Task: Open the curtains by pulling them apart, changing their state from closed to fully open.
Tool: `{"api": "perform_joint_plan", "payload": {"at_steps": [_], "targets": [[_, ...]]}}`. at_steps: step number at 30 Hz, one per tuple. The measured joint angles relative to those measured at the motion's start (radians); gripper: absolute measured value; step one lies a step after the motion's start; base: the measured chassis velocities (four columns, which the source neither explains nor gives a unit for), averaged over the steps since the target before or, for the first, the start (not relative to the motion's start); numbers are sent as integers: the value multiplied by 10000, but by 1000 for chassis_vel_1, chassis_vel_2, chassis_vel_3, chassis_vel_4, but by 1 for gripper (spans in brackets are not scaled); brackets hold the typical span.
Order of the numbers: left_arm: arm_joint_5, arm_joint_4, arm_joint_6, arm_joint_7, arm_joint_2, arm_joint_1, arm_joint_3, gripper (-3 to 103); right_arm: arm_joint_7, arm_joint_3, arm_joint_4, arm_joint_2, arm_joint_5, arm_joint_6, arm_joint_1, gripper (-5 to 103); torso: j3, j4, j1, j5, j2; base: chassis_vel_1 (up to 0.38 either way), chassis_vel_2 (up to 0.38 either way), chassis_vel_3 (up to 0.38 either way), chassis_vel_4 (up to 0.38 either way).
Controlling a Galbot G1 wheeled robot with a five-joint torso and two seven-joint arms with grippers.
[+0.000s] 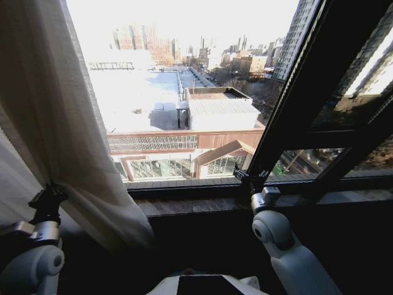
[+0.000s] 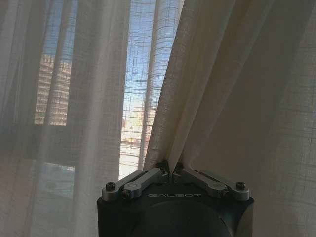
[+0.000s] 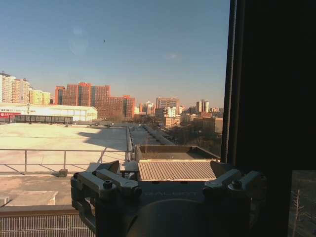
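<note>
The left gripper [image 1: 48,195] sits low at the near left of the scene, its fingers pinched together on a fold of the curtains [image 1: 55,117]. In the left wrist view the fabric [image 2: 217,98] funnels down into the closed fingertips [image 2: 170,165], with pleats fanning upward from the pinch. That hold looks intended to drag this panel leftward, away from the centre of the window.

The right gripper [image 1: 249,178] is raised near the window sill [image 1: 184,206], right of centre, just beside the black window frame [image 1: 307,92]. In the right wrist view its fingers [image 3: 106,180] stand spread wide, with nothing between them and open glass beyond. It appears to be idle.

The curtain in the head view hangs bunched at the far left, sheer, cream-white, finely woven, with long vertical pleats; daylight passes through it. The middle and right of the window stand uncovered, so the task appears well advanced.
</note>
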State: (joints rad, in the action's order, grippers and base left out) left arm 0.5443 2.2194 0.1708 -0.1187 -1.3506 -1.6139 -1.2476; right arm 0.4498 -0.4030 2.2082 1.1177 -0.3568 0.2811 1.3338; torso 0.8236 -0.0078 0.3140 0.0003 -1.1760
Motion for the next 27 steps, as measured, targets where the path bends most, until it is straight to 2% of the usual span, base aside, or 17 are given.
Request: {"api": "perform_joint_plan", "payload": {"at_steps": [2, 5, 8, 11, 12, 13, 14, 15, 16, 18, 19, 20, 21, 23, 25, 26, 27], "targets": [[41, -130, -28, -31, 0, -13, -250, 0, -1, 5, 0, 4, 0, 0, -4, 100, 0, 1, -1, -1, 0, 0, 0, 0, 0], [78, -655, -56, -614, 40, -6, -1050, 0, -6, 8, 8, 39, 8, 0, 7, 100, -1, 4, -1, -2, 0, 0, 0, 0, 0], [82, -779, -33, -910, 105, -29, -1213, 0, -8, 6, 13, 74, 18, 0, 33, 100, -1, 4, -1, -2, -1, 0, 0, 0, 0], [94, -554, -76, -317, 151, -263, -1195, 0, -10, 21, 20, 137, 36, 0, 58, 100, 0, 3, 0, -5, 0, 0, 0, 0, 0], [94, -554, -76, -317, 151, -263, -1195, 0, -10, 21, 20, 137, 36, 0, 58, 100, 0, 3, 0, -5, 0, 0, 0, 0, 0], [94, -249, -93, 42, 120, -345, -1014, 6, -11, 61, 24, 163, 44, 0, 57, 100, 0, 3, 0, -1, 0, 0, 0, 0, 0], [93, -141, -101, 133, 101, -369, -924, 11, -11, 70, 26, 169, 46, 0, 57, 100, 0, 2, 0, -1, 0, 0, 0, 0, 0], [83, 50, -114, 267, 58, -418, -746, 11, -11, 85, 32, 180, 50, 0, 57, 100, 0, 0, -1, -2, -1, 0, 0, 0, 0], [45, 438, -117, 583, -63, -594, -379, 23, -11, 115, 36, 198, 53, 0, 56, 100, -1, -1, -1, -1, 0, 0, 0, 0, 0], [-17, 685, -118, 727, -163, -726, -126, 23, -7, 133, 37, 209, 56, 0, 59, 100, 0, 0, 0, 1, 0, 0, 0, 0, 0], [-171, 959, -112, 836, -290, -874, 245, 33, -6, 158, 38, 222, 58, 0, 68, 100, 0, 2, -1, 1, 0, 0, 0, 0, 0], [-315, 1118, -105, 870, -385, -950, 505, 33, -6, 177, 37, 233, 58, 0, 73, 100, 0, 2, -1, 1, 0, 0, 0, 0, 0], [-315, 1118, -105, 870, -385, -950, 505, 33, -6, 177, 37, 233, 58, 0, 73, 100, 0, 2, -1, 1, 0, 0, 0, 0, 0], [-747, 1463, -20, 748, -662, -1046, 1096, 44, 6, 221, 12, 265, 58, 2, 95, 100, 0, 1, -1, 1, 0, 0, 0, 0, 0], [-947, 1666, 157, 165, -752, -1045, 1524, 55, 30, 280, 6, 255, 52, 11, 139, 100, 0, 2, -1, 0, 0, 0, 0, 0, 0], [-976, 1727, 261, -125, -731, -1015, 1635, 55, 41, 297, 7, 227, 47, 19, 161, 100, 0, 2, -1, 0, 0, 0, 0, 0, 0], [-976, 1727, 261, -125, -731, -1015, 1635, 55, 41, 297, 7, 227, 47, 19, 161, 100, 0, 2, -1, 0, 0, 0, 0, 0, 0]]}}
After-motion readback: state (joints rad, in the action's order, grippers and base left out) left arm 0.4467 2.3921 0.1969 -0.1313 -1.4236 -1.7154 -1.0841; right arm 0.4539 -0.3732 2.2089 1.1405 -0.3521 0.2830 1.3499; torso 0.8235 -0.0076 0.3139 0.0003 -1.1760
